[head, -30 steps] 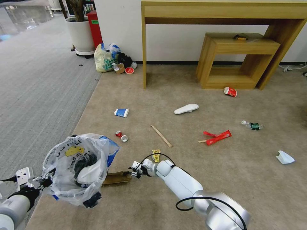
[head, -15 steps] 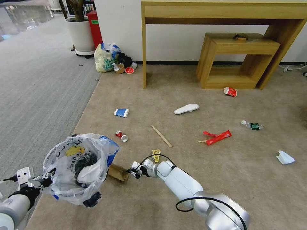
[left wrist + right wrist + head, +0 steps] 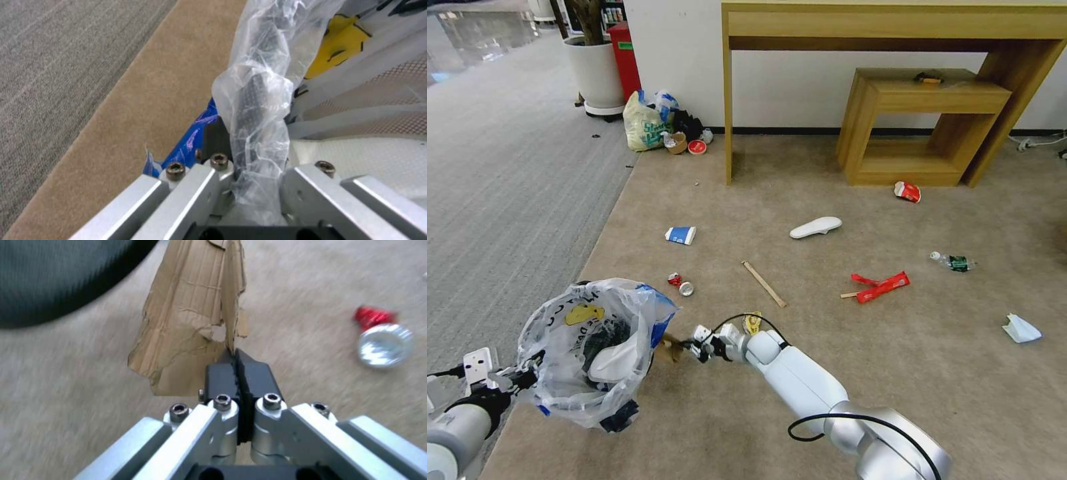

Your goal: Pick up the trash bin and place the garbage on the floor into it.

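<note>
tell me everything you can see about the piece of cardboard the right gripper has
The cardboard is a brown corrugated scrap with torn, ragged edges, a crease running along it and a small hole near the grip. The right gripper is shut on one edge, holding it off the beige carpet, beside the trash bin. In the head view it hangs close to the bin's plastic bag; contact cannot be told.

We are seeing the trash bin (image 3: 587,353) at the left gripper (image 3: 507,381), held above the floor (image 3: 827,373). The cardboard (image 3: 668,348) is sitting between the bin and the right gripper (image 3: 697,349). Beyond it, the crushed can (image 3: 682,285) is lying left of the wooden stick (image 3: 764,284).
</note>
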Motion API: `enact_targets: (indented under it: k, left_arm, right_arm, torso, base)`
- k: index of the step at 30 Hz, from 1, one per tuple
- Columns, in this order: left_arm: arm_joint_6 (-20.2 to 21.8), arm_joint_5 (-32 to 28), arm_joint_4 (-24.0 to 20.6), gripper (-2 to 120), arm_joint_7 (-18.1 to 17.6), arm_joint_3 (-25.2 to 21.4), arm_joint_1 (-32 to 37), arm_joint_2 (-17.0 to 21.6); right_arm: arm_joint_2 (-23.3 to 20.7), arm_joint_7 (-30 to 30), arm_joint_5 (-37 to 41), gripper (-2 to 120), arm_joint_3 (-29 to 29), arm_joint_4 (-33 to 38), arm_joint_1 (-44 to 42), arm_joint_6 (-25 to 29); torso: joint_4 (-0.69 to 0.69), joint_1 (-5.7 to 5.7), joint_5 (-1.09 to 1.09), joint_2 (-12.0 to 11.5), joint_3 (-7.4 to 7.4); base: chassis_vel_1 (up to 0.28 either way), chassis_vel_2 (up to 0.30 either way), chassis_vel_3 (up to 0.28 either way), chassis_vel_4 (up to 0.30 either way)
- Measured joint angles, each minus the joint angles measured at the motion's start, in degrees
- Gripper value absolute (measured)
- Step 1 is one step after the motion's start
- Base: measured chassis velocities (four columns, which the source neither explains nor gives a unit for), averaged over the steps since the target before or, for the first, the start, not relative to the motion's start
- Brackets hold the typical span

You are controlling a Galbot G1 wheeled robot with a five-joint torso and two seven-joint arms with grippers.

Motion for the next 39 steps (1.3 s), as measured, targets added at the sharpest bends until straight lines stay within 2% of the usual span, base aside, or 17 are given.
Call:
enact_targets:
  k: [6, 8, 13, 15, 19, 22, 23, 26, 34, 36, 39]
  left_arm:
    - [0.0, -0.2, 0.0, 0, -0.2, 0.1, -0.3, 0.3]
    - [0.0, -0.2, 0.0, 0, -0.2, 0.3, -0.3, 0.4]
    - [0.0, -0.2, 0.3, 0, -0.3, 0.6, -0.5, 0.8]
    - [0.0, -0.1, 0.4, 0, -0.3, 0.6, -0.5, 0.9]
    - [0.0, 0.4, 0.5, 0, -0.4, 1.1, -0.7, 1.5]
    - [0.0, 1.1, 0.5, 0, -0.6, 2.1, -1.1, 2.3]
    - [0.0, 1.1, 0.5, 0, -0.6, 2.1, -1.1, 2.3]
    - [0.0, 2.2, 0.5, 0, -0.5, 3.4, -1.1, 3.1]
    - [0.0, 4.2, 0.6, 0, -0.5, 5.5, -1.1, 4.0]
    - [0.0, 4.7, 0.2, 0, -0.6, 6.4, -1.1, 4.4]
    - [0.0, 5.3, 0.1, 0, -0.6, 7.3, -1.1, 4.6]
  right_arm:
    - [-1.8, 1.2, 1.2, 0, 2.0, 4.3, -0.2, -2.0]
    - [-4.1, 2.0, 2.2, 0, 3.2, 8.4, -0.7, -3.2]
    - [-6.9, 3.4, 4.3, 0, 5.4, 14.6, -1.2, -5.0]
    - [-7.3, 3.5, 4.7, 0, 5.7, 15.7, -1.3, -5.2]
    - [-9.2, 4.0, 6.2, 0, 7.5, 20.9, -1.4, -5.5]
    - [-10.8, 4.1, 8.0, 0, 8.9, 27.5, -0.8, -5.6]
    - [-10.8, 4.1, 8.0, 0, 8.9, 27.5, -0.8, -5.6]
    - [-14.1, 5.1, 15.1, 0, 6.8, 39.4, 0.1, -9.5]
    - [-15.5, 8.2, 23.6, 0, 2.0, 50.7, -0.3, -13.6]
    - [-16.4, 9.8, 26.8, 0, -1.4, 56.3, -0.8, -15.4]
    - [-17.5, 10.5, 28.0, 0, -4.6, 60.3, -1.3, -16.4]
  torso:
    - [0.02, 0.0, 0.0, 0.0, 0.0]
    - [-0.02, 0.0, 0.01, 0.0, 0.0]
    - [0.0, 0.0, 0.01, 0.0, 0.0]
    - [0.0, 0.0, 0.01, 0.0, 0.0]
    - [-0.01, 0.0, 0.01, 0.0, 0.0]
    - [0.01, 0.0, 0.01, 0.0, 0.0]
    - [0.01, 0.0, 0.01, 0.0, 0.0]
    - [0.0, 0.0, 0.01, 0.0, 0.0]
    - [0.01, 0.0, 0.0, 0.0, 0.0]
    - [0.01, -0.01, 0.0, 0.0, -0.01]
    - [0.01, -0.01, 0.0, 0.0, -0.01]
  base:
    - [0.0, 0.0, 0.0, 0.0]
    - [0.0, 0.0, 0.0, 0.0]
    - [0.0, 0.0, 0.0, 0.0]
    - [0.0, 0.0, 0.0, 0.0]
    - [0.0, 0.0, 0.0, 0.0]
    - [0.0, 0.0, 0.0, 0.0]
    - [0.0, 0.0, 0.0, 0.0]
    - [0.0, 0.0, 0.0, 0.0]
    - [0.0, 0.0, 0.0, 0.0]
    - [0.0, 0.0, 0.0, 0.0]
    - [0.0, 0.0, 0.0, 0.0]
